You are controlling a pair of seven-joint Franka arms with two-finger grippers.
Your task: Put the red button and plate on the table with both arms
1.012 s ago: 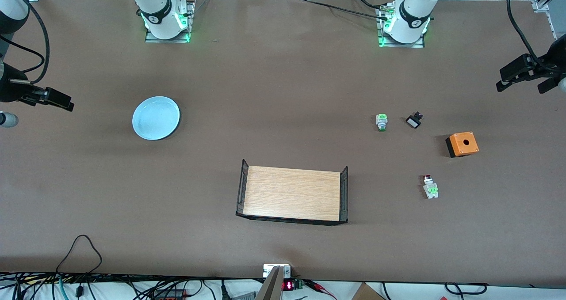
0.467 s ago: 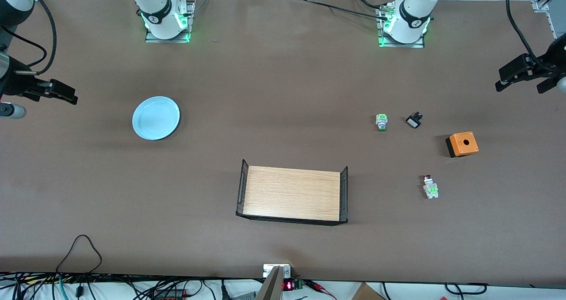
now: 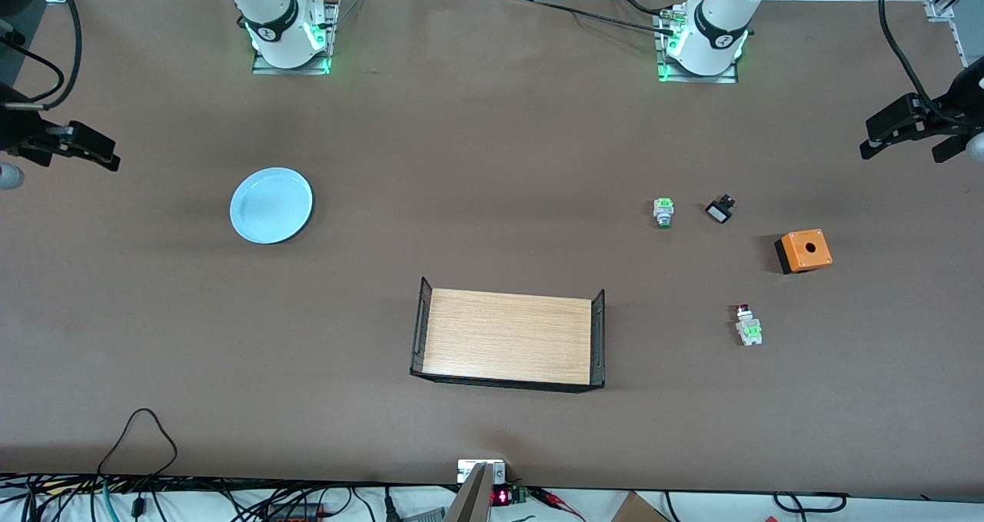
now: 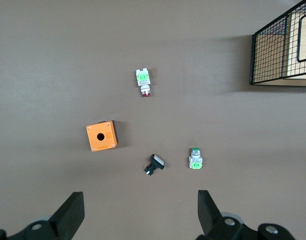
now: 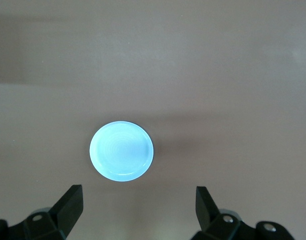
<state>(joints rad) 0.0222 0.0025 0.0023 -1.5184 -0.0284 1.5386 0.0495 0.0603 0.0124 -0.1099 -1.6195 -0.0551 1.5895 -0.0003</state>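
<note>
Brown table point(image 3: 492, 137), pale blue plate point(image 3: 271, 205)

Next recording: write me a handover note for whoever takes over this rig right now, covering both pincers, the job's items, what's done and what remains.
Left pincer: open, empty, up over the left arm's end of the brown table.
Right pincer: open, empty, up over the right arm's end.
Tiny red-capped push-button switch: lying on the table, nearer the front camera than the orange box.
Round pale blue plate: flat on the table toward the right arm's end.
Done: both items rest on the table, nothing gripped.
Left: apparently nothing to place.
</note>
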